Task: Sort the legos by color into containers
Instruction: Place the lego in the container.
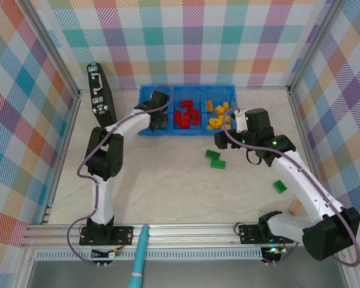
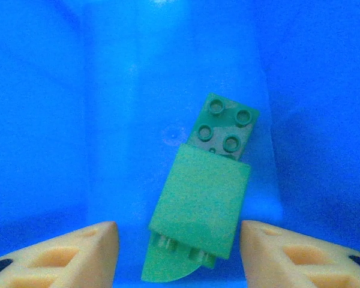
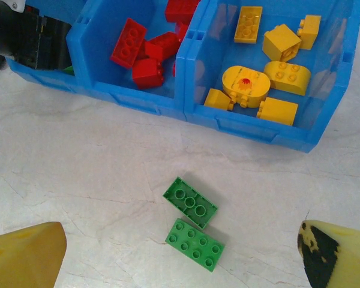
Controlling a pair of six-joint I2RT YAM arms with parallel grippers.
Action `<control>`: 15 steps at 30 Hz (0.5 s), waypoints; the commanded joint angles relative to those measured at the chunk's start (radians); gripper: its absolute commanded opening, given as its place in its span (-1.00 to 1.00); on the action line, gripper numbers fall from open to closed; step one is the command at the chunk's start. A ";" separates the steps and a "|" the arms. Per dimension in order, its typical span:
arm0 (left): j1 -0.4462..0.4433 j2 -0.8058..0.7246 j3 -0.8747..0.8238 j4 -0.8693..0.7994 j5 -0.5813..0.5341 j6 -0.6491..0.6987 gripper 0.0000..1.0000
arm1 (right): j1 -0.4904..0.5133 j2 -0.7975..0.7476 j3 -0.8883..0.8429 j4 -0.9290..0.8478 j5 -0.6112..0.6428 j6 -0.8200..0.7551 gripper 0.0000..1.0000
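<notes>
Green four-stud plastic brick (image 2: 228,123) and smooth green sloped plastic piece (image 2: 201,201) lie touching and tilted on the floor of the left compartment of the bright blue three-compartment plastic tray (image 3: 246,126), which sits mid-way along the table's far edge. Left gripper (image 1: 158,122) is down inside that compartment. Its tan fingers (image 2: 78,252) stand apart, with a gap on either side of the sloped piece, so nothing is held. Judged step: end of a green drop-off. To do it well, lift straight up clear of the tray wall so a finger doesn't catch the pieces and drag them out. The middle compartment holds red plastic bricks (image 3: 127,43). The right one holds yellow-orange plastic bricks (image 3: 282,42) and the round yellow-orange gear-like piece (image 3: 246,84). Two flat green eight-stud bricks, one (image 3: 190,202) and its neighbour (image 3: 195,244), lie on the table just in front of the tray's right end, close together; can't tell if they touch. Right gripper (image 1: 223,139) hovers above them, yellow fingers (image 3: 30,255) spread wide and empty. Likely next pick: come down square on one brick, close across its short sides and avoid nudging the other. Another green brick (image 1: 280,186) sits toward the table's right edge, with a tan wooden block (image 1: 295,207) nearer the near right corner. A black rectangular case (image 1: 99,93) stands at the far left corner. The table (image 1: 168,192) is pale cream with faint veins and looks smooth, so bricks may slide. Aluminium rails (image 1: 168,231) frame it, and pastel plaid walls (image 1: 228,42) close it in.
</notes>
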 commanded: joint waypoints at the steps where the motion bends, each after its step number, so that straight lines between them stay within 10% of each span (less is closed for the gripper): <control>1: -0.015 -0.138 -0.004 -0.047 -0.045 0.106 0.15 | -0.004 0.011 0.032 0.001 -0.024 0.018 0.97; 8: -0.137 -0.335 -0.106 -0.066 -0.075 0.444 0.28 | -0.004 0.016 0.046 -0.005 -0.028 -0.004 0.98; 15: -0.260 -0.365 -0.152 -0.134 0.261 0.733 0.31 | -0.004 -0.002 0.075 -0.014 -0.004 -0.046 0.98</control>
